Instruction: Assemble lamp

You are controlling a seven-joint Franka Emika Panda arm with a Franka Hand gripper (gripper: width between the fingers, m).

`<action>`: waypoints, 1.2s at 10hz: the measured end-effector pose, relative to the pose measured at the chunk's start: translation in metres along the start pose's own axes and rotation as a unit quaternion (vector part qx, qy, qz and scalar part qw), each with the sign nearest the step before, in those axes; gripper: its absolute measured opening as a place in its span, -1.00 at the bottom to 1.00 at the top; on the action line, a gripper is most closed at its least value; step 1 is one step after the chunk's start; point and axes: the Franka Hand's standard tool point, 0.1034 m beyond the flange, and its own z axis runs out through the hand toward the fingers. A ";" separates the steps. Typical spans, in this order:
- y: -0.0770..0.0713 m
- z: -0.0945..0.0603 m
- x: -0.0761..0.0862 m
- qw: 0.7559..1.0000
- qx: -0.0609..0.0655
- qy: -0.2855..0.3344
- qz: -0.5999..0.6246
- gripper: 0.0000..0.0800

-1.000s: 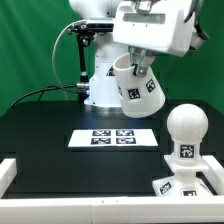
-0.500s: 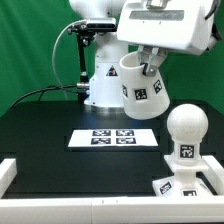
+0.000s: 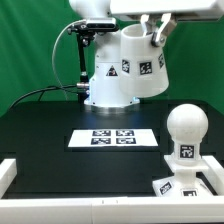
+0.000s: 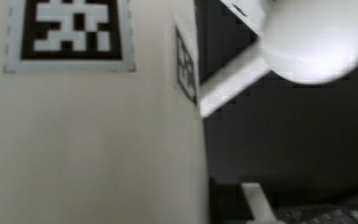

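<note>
My gripper (image 3: 155,30) is shut on the rim of the white tapered lamp shade (image 3: 135,65) and holds it high above the table, wide end down, tags facing out. The round white bulb (image 3: 186,126) stands with its narrow neck in the boxy square base (image 3: 188,180) at the exterior view's right front. In the wrist view the shade's wall (image 4: 87,130) with a tag fills most of the picture. The bulb (image 4: 318,45) shows beyond it.
The marker board (image 3: 114,138) lies flat in the middle of the black table. A white raised edge (image 3: 60,205) runs along the table's front. The arm's white pedestal (image 3: 105,85) stands at the back.
The gripper has risen with the shade and moved a little toward the exterior view's right. The shade has swung from tilted to nearly upright. The bulb and base have not moved.
</note>
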 end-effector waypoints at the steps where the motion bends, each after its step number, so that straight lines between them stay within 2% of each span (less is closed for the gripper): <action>1: 0.002 0.003 -0.003 1.000 -0.004 -0.005 -0.001 -0.88; 4: -0.001 0.002 -0.002 1.000 -0.006 0.001 -0.003 -0.88; 5: -0.016 -0.004 0.002 1.000 -0.002 0.017 -0.008 -0.88; 6: -0.033 -0.006 0.005 0.999 0.015 0.031 -0.005 -0.88; 8: -0.057 -0.007 0.002 0.999 0.026 0.041 -0.008 -0.88; 10: -0.073 0.005 0.000 0.999 0.028 0.036 -0.006 -0.88; 12: -0.081 0.011 0.004 0.999 0.035 0.026 0.001 -0.88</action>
